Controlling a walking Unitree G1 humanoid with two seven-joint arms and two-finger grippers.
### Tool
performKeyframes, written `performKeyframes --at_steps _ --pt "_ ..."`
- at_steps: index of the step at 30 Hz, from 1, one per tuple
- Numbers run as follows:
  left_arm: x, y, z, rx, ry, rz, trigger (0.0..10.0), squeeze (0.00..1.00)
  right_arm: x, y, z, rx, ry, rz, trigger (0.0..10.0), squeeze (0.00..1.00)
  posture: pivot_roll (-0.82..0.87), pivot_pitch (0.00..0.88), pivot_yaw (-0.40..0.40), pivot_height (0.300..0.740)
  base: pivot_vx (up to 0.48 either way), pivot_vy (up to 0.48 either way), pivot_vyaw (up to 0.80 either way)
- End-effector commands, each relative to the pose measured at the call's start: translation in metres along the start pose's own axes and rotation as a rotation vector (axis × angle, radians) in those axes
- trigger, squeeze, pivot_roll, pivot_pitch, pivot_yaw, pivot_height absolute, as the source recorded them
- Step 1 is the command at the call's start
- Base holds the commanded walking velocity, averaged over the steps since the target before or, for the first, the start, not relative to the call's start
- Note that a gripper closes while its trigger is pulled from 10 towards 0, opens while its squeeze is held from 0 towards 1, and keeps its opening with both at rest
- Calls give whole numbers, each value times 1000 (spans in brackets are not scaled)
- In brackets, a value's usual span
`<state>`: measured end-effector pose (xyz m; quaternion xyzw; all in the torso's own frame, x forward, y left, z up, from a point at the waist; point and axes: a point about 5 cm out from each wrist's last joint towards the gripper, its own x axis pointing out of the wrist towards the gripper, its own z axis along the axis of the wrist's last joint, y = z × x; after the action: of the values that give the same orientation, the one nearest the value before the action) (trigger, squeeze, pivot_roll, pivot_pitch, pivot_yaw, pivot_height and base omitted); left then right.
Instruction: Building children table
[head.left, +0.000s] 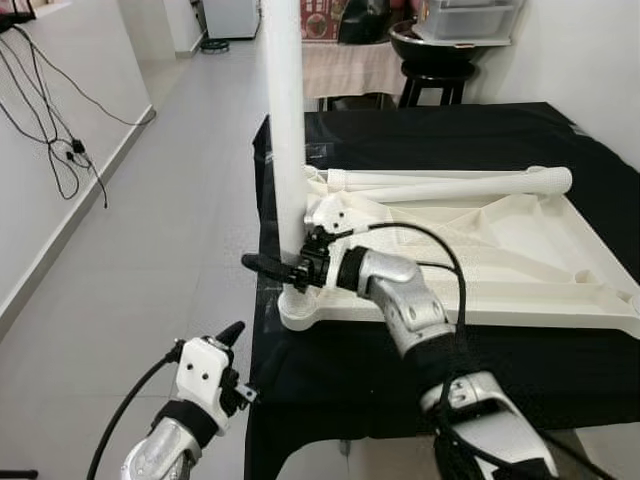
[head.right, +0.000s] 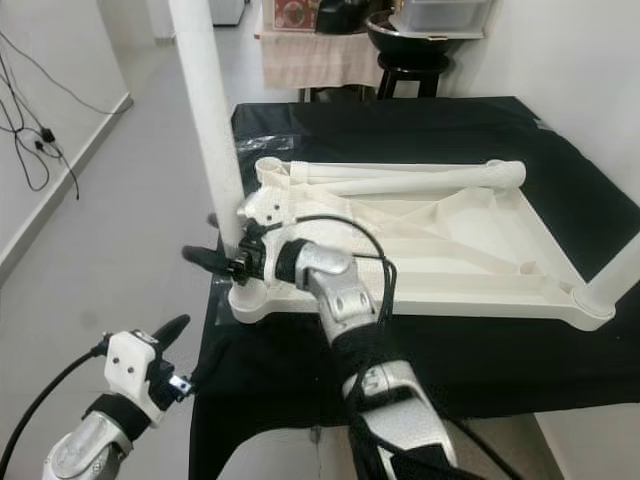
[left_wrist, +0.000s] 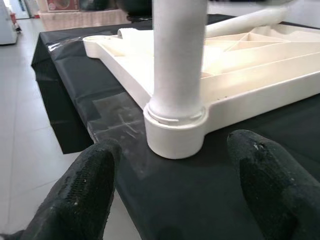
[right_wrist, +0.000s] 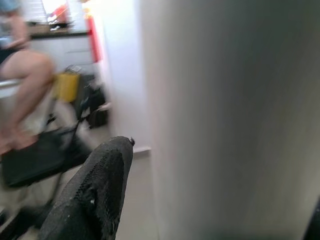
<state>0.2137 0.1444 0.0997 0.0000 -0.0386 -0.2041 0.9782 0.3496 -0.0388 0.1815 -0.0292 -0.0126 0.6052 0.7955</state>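
The right claw (head.left: 290, 268) clamps the upright leg (head.left: 285, 130) in the tabletop (head.left: 520, 250) corner socket; next, press it home. The left claw (left_wrist: 175, 185) waits with fingers apart.

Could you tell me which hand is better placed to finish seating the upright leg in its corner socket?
The right hand. Its fingers already sit around the upright leg just above the corner socket of the upturned tabletop. The left hand hangs open beside the table edge, off the leg.

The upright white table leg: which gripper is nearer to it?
Right. The right gripper is at the upright leg just above its socket; the left gripper hangs lower, off the table edge, open.
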Motion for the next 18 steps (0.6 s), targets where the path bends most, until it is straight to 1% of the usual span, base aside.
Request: performKeyframes --at_steps 1,4,6,7,8,9,10,14,17,18 --pt "0 -1 -3 0 23 2 10000 0 6 2 -2 29 17 102 10000 0 42 0 -24 740 0 0 0" --pt "0 0 -2 -1 26 -1 10000 0 5 -3 -6 95 42 103 10000 0 46 0 -20 740 0 0 0" --pt "0 0 -2 -1 26 -1 10000 0 5 -3 -6 95 42 103 10000 0 46 0 -20 740 0 0 0" --pt "0 0 -2 -1 27 -2 10000 0 5 -5 -7 113 44 102 10000 0 46 0 -20 740 0 0 0" --pt "1 0 -2 -2 29 -5 10000 0 3 -7 -10 127 61 81 1725 0 45 0 -16 740 0 0 0" --pt "1 0 -2 -2 29 -5 10000 0 3 -7 -10 127 61 81 1725 0 45 0 -16 740 0 0 0" --pt "1 -1 -3 -2 32 -6 10000 0 1 -9 -13 125 58 81 0 0 44 0 -16 740 0 0 0" --pt "2 -1 -3 -1 32 -5 10000 0 -2 -10 -13 134 30 84 0 0 36 0 -13 740 0 0 0" --pt "3 -1 -2 -1 32 -5 10000 0 -6 -12 -13 113 28 73 0 0 31 0 -12 740 0 0 0" --pt "3 -1 -2 -1 32 -6 10000 0 -12 -15 -12 92 16 52 0 0 28 0 -13 740 0 0 0"
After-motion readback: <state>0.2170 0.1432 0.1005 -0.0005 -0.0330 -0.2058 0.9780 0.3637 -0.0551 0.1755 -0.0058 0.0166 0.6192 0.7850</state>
